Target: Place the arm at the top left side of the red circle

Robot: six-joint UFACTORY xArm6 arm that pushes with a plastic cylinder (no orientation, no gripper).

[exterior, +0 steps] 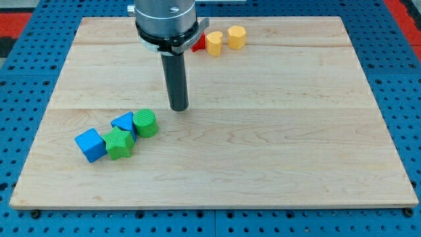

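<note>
My tip [178,108] rests on the wooden board [263,131], left of its middle. A red block [199,42] shows only partly at the view's top, mostly hidden behind the arm's grey body [166,20]; its shape cannot be made out. The tip is well below and slightly left of that red block. Two yellow blocks stand just right of the red one: a rounded one [214,43] and a hexagonal one [237,37].
A cluster lies at the lower left: a blue cube [91,145], a green star-like block [119,143], a blue triangle [123,122] and a green cylinder [145,123]. The cluster is below and left of the tip. A blue pegboard table [20,99] surrounds the board.
</note>
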